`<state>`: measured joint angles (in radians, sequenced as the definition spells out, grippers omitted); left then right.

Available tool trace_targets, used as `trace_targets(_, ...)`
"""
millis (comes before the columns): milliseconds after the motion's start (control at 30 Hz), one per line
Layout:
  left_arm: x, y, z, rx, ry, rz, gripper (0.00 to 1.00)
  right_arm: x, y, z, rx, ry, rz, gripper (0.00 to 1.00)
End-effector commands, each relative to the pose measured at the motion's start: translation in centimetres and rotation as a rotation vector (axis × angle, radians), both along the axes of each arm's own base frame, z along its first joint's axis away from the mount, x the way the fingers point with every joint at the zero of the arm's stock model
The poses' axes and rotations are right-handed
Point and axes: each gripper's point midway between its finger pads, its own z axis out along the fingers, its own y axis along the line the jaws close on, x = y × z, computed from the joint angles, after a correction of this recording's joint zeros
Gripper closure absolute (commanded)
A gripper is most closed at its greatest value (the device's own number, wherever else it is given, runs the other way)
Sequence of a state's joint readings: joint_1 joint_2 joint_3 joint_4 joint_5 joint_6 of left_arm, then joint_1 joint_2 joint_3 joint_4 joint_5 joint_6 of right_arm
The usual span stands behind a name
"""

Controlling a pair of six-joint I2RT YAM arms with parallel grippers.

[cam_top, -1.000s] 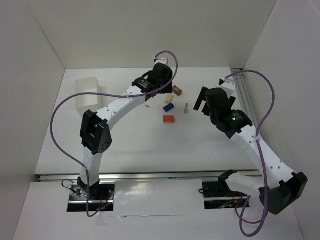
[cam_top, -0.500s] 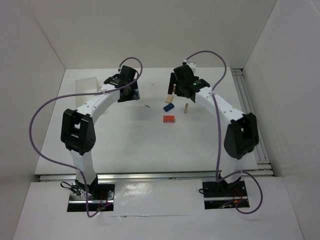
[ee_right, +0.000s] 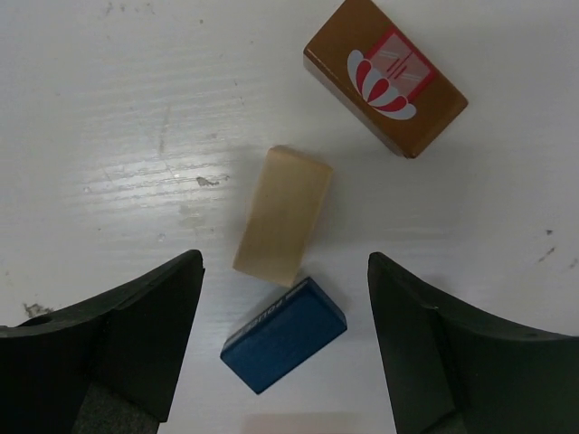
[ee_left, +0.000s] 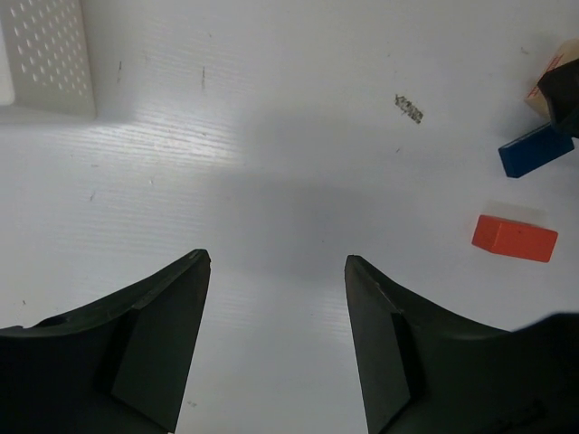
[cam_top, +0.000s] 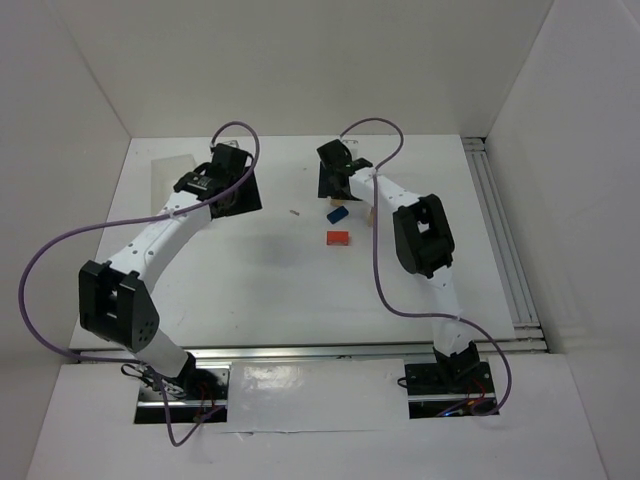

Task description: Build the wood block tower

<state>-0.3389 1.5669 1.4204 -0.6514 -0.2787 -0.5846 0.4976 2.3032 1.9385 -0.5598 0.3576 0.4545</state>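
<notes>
White walls close in a white desk (cam_top: pixel 250 290), and the blocks lie scattered and unstacked on its far half. The blue block (ee_right: pixel 283 334) lies flat. A pale block (ee_right: pixel 282 215) lies just beyond the blue block, its near end just beside the blue block's corner. A brown block (ee_right: pixel 384 77) with a red and white emblem lies farther beyond the blue block, apart from both. The orange-red block (cam_top: pixel 338 238) lies on the near side of the blue block, toward the arm bases. A second pale block (cam_top: pixel 370 213) sits just right of the blue block.

The right pincer (ee_right: pixel 285 262) hangs over the blue block and the pale block, its jaws spread wide and gripping nothing. The left pincer (ee_left: pixel 278 262) is well to the left of the blue block over bare desk, likewise released and empty. A white perforated tub (ee_left: pixel 45 54) stands farther left of the blue block.
</notes>
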Motion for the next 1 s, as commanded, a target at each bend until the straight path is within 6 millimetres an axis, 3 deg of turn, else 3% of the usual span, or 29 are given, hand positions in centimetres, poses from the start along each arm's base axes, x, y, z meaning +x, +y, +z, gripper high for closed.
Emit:
trace_targets(0,-0.3,0.6,0.5,-0.015,-0.016,0.028,0.26,0.9,0.9,0.3,0.007,-0.015,0.005,0.20)
trace_targets(367,-0.5,1.0,-0.2,-0.009,0.001,0.038,0.26,1.3,1.7,-2.6,0.040,0.022,0.031,0.35)
trace_targets(400,-0.5,1.0,-0.2,-0.009,0.001,0.038,0.26,1.1,1.8,-3.6,0.038,0.042,0.036,0.37)
trace_targets(567,-0.5,0.7,0.1,-0.045,0.000,-0.014,0.26,1.5,2.2,-3.3,0.043,0.038,0.053,0.54)
trace_targets(700,0.0,1.0,0.9,-0.071,0.011,-0.019,0.26,2.7,3.3,-1.0,0.093,0.001,0.109,0.60)
trace_targets(767,0.4,0.7,2.0,-0.108,-0.009,-0.045,0.25,2.9,4.1,1.5,0.120,-0.039,0.174,0.62)
trace_targets(833,0.7,1.4,2.7,-0.144,-0.012,-0.048,0.25,2.9,5.7,4.4,0.189,-0.107,0.267,0.63)
trace_targets(867,0.6,0.1,3.7,-0.222,-0.014,-0.117,0.25,2.1,5.7,6.4,0.206,-0.137,0.294,0.67)
trace_targets(933,1.3,0.0,4.2,-0.283,-0.010,-0.175,0.24,1.7,6.3,9.4,0.247,-0.206,0.349,0.68)
trace_targets(967,1.5,-0.2,5.2,-0.309,-0.011,-0.202,0.24,1.1,6.3,12.2,0.272,-0.248,0.365,0.68)
